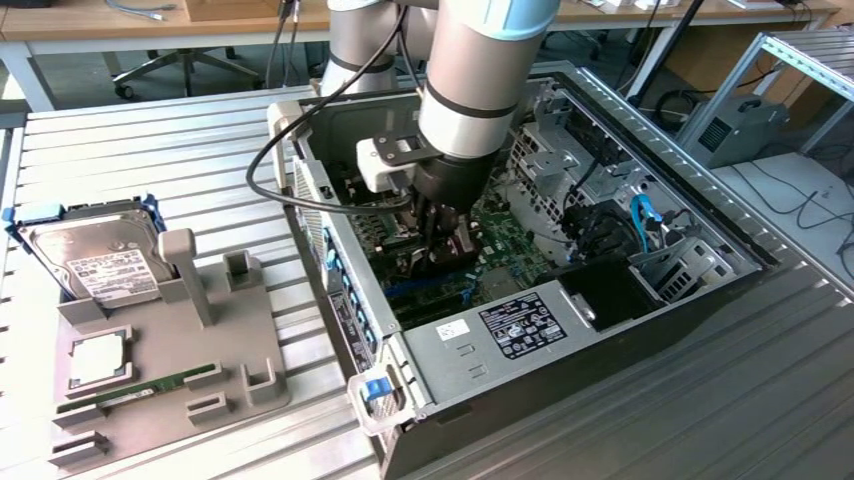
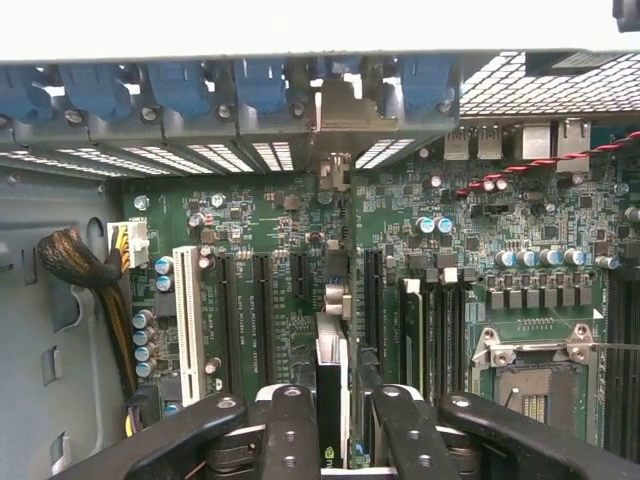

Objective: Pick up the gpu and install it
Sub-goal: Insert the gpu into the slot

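Gpu (image 2: 331, 385) sits edge-on between the fingers (image 2: 287, 430) of our hand (image 2: 335, 440) in the wrist view: a thin black card held upright, clamped from both sides with the jaws partly closed around it, poised over the green motherboard (image 2: 300, 250) and its row of expansion slots. That view also gives us the white slot (image 2: 186, 310), the blue retention clips (image 2: 180, 85) along the rear wall of the case, and the bare processor socket (image 2: 530, 370). In the exterior view we see the hand (image 1: 447, 235) reaching down inside the open computer case (image 1: 534, 330), which lies on its side on the slatted worktop (image 1: 147, 150). Toward the exterior view's left stands a grey holder (image 1: 174, 350) carrying a silver hard drive (image 1: 96, 262) and a green memory stick (image 1: 140, 388).
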{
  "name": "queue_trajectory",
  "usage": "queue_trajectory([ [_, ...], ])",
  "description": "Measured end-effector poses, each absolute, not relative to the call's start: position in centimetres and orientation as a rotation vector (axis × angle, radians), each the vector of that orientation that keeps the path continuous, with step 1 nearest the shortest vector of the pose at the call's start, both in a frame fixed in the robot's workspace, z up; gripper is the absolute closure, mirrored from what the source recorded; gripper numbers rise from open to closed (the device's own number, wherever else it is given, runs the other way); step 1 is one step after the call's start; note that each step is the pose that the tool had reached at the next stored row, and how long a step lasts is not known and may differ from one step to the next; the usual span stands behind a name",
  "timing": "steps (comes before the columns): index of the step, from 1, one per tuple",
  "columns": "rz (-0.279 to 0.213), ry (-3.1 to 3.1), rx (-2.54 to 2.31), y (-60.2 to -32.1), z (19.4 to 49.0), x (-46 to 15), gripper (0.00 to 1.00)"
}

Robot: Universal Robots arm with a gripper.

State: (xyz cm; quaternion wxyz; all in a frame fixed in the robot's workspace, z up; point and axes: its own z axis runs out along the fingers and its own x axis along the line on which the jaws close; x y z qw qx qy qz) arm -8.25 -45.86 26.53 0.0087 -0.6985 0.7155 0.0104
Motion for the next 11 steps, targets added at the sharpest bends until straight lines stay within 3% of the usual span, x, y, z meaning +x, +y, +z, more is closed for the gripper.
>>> queue_trajectory([
  [11, 0.031, 2.224, -2.195, -45.85, 26.52, -8.25, 0.74],
])
